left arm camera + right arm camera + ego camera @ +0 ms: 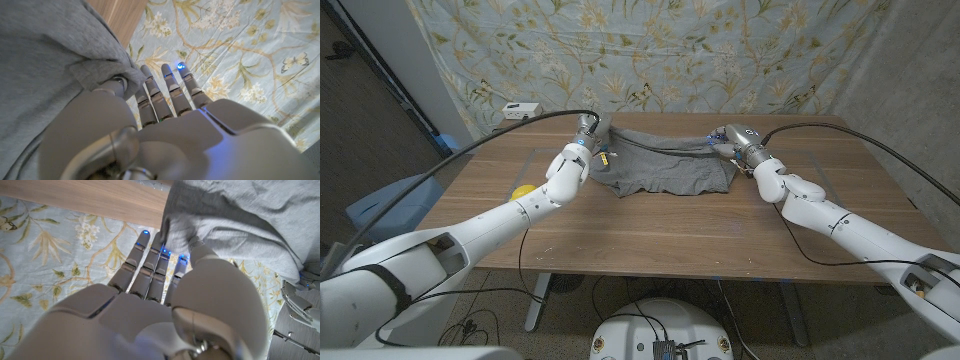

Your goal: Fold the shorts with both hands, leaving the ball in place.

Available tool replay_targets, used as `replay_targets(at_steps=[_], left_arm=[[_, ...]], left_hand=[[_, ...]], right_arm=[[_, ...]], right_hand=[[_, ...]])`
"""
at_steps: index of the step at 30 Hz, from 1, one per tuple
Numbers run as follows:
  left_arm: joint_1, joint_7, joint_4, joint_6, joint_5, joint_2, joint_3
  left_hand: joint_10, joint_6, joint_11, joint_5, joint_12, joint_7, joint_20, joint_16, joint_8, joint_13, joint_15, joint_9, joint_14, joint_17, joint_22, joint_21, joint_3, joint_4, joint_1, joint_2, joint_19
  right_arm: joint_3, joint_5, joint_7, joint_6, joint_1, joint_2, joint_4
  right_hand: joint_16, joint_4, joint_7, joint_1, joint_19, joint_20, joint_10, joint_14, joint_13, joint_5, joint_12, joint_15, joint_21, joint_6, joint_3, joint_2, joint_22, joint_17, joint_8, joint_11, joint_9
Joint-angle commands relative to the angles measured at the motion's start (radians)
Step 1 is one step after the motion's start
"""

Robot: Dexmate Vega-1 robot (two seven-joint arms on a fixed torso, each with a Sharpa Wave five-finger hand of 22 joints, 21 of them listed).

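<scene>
Shorts [672, 165], upper centre: left hand [588, 138] and right hand [733, 140] each pinched a far corner; both should lift evenly, avoiding the ball [522, 190].

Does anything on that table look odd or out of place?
Mostly the yellow ball, sitting on the table beside the left arm, apart from the grey shorts. The shorts lie rumpled, each side pinched by a hand.
</scene>
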Motion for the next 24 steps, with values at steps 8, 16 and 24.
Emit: replay_targets(at_steps=[8, 16, 24], left_arm=[[0.006, 0.052, 0.133, 0.315, 0.149, -0.102, 0.074], [0.077, 0.128, -0.049, 0.213, 0.01, -0.021, 0.019], [0.193, 0.262, -0.23, 0.031, -0.29, 0.047, -0.123]], left_hand=[[-0.023, -0.081, 0.003, 0.005, -0.018, -0.01, -0.006, -0.003, -0.089, -0.016, -0.151, -0.062, 0.014, -0.006, -0.005, 0.019, -0.037, -0.003, -0.048, -0.036, -0.001], [-0.024, -0.073, 0.014, 0.005, -0.019, -0.005, 0.004, -0.001, -0.115, -0.025, -0.141, -0.091, 0.016, -0.004, -0.008, 0.026, -0.043, 0.024, -0.087, -0.007, 0.0], [-0.004, -0.029, 0.057, 0.0, -0.012, 0.026, 0.074, -0.004, -0.146, -0.04, -0.097, -0.138, 0.037, -0.028, -0.018, 0.015, -0.053, 0.038, -0.137, -0.009, -0.034]], right_arm=[[0.029, 0.03, 0.031, -0.041, -0.057, -0.049, -0.097], [0.062, 0.055, 0.061, -0.041, -0.115, -0.105, -0.179], [0.1, 0.108, 0.151, -0.056, -0.172, -0.171, -0.27]], right_hand=[[-0.032, 0.011, -0.001, -0.029, -0.009, 0.009, -0.031, -0.017, -0.01, -0.002, -0.026, -0.104, 0.012, -0.03, 0.001, -0.007, -0.004, -0.028, -0.009, 0.002, -0.004], [-0.049, 0.012, 0.011, -0.049, -0.001, 0.016, -0.034, -0.024, -0.017, -0.003, -0.035, -0.095, 0.019, -0.032, -0.009, -0.026, -0.007, -0.042, -0.007, 0.012, -0.006], [-0.093, 0.039, 0.031, -0.125, -0.037, 0.028, -0.088, -0.075, -0.033, 0.001, -0.076, -0.062, 0.01, -0.094, -0.031, -0.039, -0.015, -0.065, -0.02, 0.031, -0.009]])
